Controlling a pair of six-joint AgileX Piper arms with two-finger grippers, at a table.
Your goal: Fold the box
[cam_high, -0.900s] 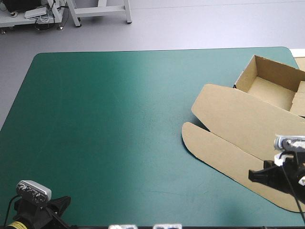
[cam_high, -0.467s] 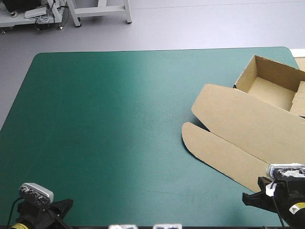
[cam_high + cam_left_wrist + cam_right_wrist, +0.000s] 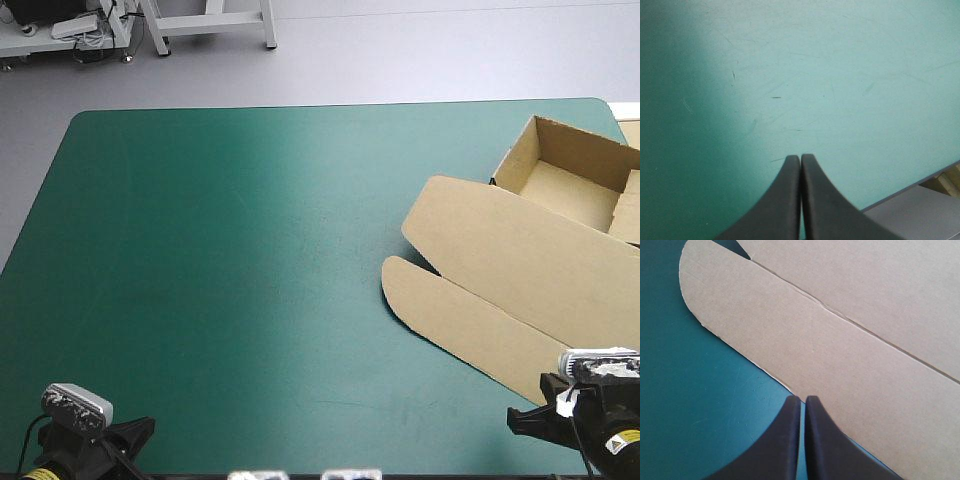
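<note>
my left gripper [image 3: 800,157] hangs over the near left corner of the teal-green cover [image 3: 240,260], black fingers [image 3: 780,200] pressed together in one point, holding nothing. the brown box [image 3: 540,235] lies at the table's right side: its open tray [image 3: 560,185] by the far right corner, its lid [image 3: 500,250] flat, and a rounded flap [image 3: 460,320] nearest me. my right gripper [image 3: 800,398] is pinched together too, empty, its tip at the flap's near edge.
</note>
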